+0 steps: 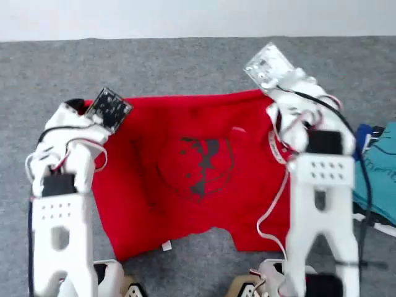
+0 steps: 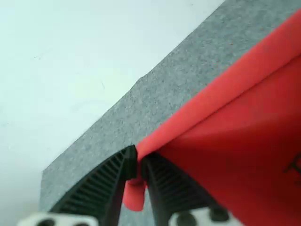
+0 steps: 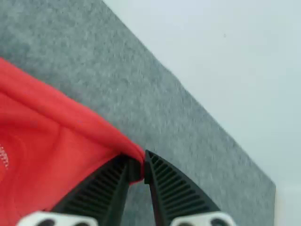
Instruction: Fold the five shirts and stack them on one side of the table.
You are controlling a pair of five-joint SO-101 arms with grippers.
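Observation:
A red shirt (image 1: 192, 173) with a dark chest print is held stretched between the two arms above the grey table (image 1: 185, 62). Its far edge runs straight from one arm to the other. My left gripper (image 2: 137, 172) is shut on the shirt's far left corner (image 2: 134, 195), a fold of red cloth pinched between the black ribbed fingers (image 2: 106, 183). My right gripper (image 3: 141, 170) is shut on the far right corner (image 3: 134, 157) of the red shirt (image 3: 42, 146). In the high view the left arm (image 1: 68, 167) stands at the shirt's left side and the right arm (image 1: 309, 136) at its right.
A teal shirt (image 1: 377, 179) with dark blue cloth (image 1: 365, 133) beside it lies at the table's right edge, close to the right arm. Bare grey felt stretches behind the red shirt up to the white wall (image 1: 185, 15).

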